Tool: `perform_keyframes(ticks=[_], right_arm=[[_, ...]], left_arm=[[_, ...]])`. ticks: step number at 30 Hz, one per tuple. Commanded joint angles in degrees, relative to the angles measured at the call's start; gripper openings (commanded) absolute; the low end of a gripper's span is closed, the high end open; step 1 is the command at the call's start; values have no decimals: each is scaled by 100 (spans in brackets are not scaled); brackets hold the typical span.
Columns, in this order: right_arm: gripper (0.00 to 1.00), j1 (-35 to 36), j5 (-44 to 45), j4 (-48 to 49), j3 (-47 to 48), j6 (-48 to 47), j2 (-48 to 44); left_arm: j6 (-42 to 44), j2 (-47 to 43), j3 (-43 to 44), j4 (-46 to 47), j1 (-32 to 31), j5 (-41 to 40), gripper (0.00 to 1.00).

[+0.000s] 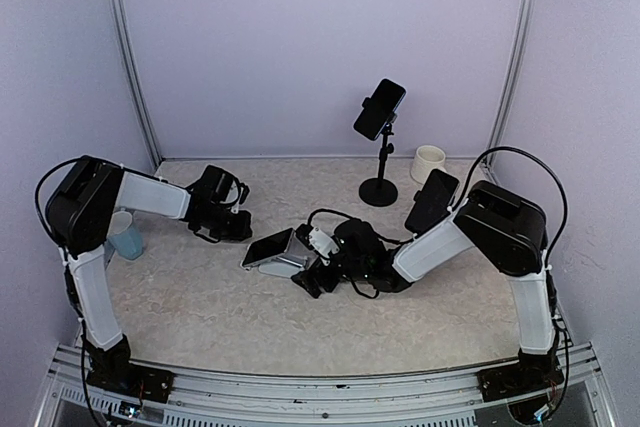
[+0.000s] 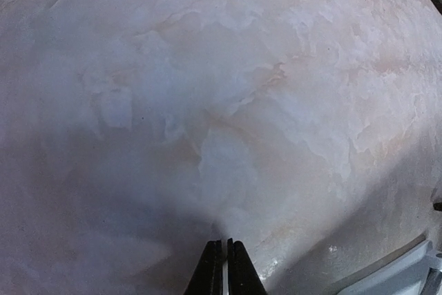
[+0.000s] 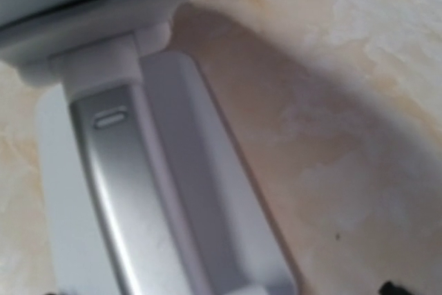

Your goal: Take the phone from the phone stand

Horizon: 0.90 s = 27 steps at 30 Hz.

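Your phone sits mid-table, propped at a tilt on the low white stand, face angled toward the left side. The right gripper is just to the right of the stand, and its wrist cam is filled with the stand's silvery spine. Its fingers are wide open and they haven't got hold of anything. Only 2 dark slivers show at the bottom corners. The left gripper hangs low over bare table, fingers pressed together with nothing between them. My read on handling: the phone's a rigid slab of moderate weight with a glass front and slick sides, so it'll slip from a light pinch and won't forgive a drop. I'd take it across the 2 long edges near the middle, clear of the cradle lip, then lift along the tilt. The stand looks light, so expect it to drag along or tip unless something pins it. Don't confuse it with the 2nd phone on the tall stand at the back.
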Motion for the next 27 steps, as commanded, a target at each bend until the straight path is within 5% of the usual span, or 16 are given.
perform_keyframes(ticks=[1,27], right_arm=[[100,-50,380,-326,117,58,255],[97,-818,224,-626,459,17,425]], left_arm=[[23,-59,-465,-163,-100,10,5],[-528,-858,-1796,255,-772,147,3]])
